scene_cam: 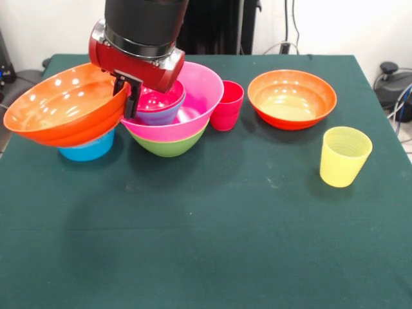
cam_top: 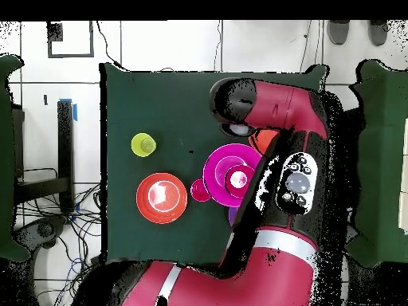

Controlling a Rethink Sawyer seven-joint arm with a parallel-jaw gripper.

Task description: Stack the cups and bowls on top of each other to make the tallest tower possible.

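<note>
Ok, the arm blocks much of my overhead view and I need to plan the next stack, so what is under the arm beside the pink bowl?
Observer: A wide orange bowl, tilted, with the gripper at its raised rim.
Operator: Is anything beneath it?
Observer: Yes, a blue bowl sits under its lower side.
Operator: And what carries the pink bowl?
Observer: The pink bowl is nested in a green bowl, which is hidden from above.
</note>
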